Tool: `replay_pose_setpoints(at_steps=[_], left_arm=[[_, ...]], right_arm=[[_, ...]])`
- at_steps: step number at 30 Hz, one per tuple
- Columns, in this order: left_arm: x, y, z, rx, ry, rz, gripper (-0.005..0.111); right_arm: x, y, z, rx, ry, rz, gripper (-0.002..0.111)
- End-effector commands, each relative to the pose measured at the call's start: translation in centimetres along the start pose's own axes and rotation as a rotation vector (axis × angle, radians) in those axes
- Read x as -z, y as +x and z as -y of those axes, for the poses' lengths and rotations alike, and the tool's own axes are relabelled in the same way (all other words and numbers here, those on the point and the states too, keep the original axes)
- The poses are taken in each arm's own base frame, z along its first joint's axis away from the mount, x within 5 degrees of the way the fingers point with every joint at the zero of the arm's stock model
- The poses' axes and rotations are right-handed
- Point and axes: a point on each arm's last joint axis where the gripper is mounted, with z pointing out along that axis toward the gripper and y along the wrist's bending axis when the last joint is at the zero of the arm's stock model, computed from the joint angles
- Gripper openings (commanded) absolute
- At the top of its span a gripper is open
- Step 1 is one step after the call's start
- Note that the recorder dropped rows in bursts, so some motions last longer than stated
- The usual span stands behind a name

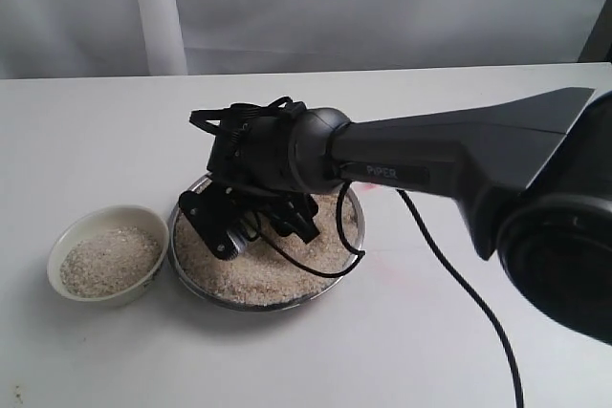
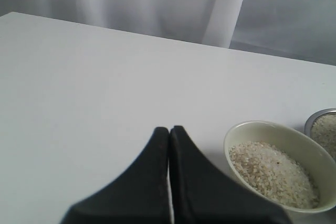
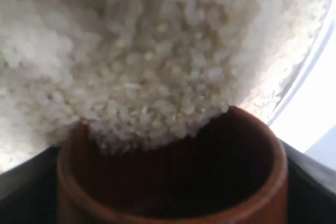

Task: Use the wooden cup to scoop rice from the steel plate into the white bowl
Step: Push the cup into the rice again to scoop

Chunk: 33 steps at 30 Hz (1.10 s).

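My right gripper [image 1: 253, 222] hangs low over the steel plate [image 1: 355, 205], shut on the wooden cup [image 3: 265, 200]. The gripper's black fingers [image 3: 315, 182] show at either side of the cup. The cup lies tilted with its dark mouth pushed into the rice [image 3: 131, 51], and grains spill over its rim. In the exterior view the gripper hides the cup. Rice [image 1: 258, 274] fills the plate. The white bowl [image 1: 65, 238] stands just left of the plate, partly filled with rice [image 1: 110, 260]. My left gripper [image 2: 169, 129] is shut and empty above bare table, beside the bowl [image 2: 247, 128].
The right arm [image 1: 459, 155] stretches from the right edge across to the plate, with a black cable [image 1: 469, 284] trailing over the table beneath it. A pale curtain [image 1: 158, 7] hangs behind the table's far edge. The plate rim [image 2: 316, 115] shows past the bowl.
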Motion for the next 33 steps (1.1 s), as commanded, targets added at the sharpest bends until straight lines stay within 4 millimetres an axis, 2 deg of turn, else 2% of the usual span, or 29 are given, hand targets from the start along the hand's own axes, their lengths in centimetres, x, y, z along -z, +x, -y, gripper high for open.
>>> replay_pose_setpoints(at_steps=[1,12,26,33], left_arm=[[0.1,-0.2,0.1,0.006,0.009,0.01,0.0],[0.1,-0.2,0.1,0.006,0.009,0.01,0.0],[0.1,-0.2,0.1,0.006,0.009,0.01,0.0],[0.1,-0.2,0.1,0.006,0.009,0.01,0.0]], right_arm=[[0.6,-1.1,0.1,0.025,0.011,0.039,0.0],[1.1,-2.5,-0.1,0.0,-0.002,0.105,0.0],[2.9,-2.5,0.7,-0.168,-0.054,0.207,0.0],[2.4,-2.0,0.5,-0.263,-0.105,0.256,0.0]])
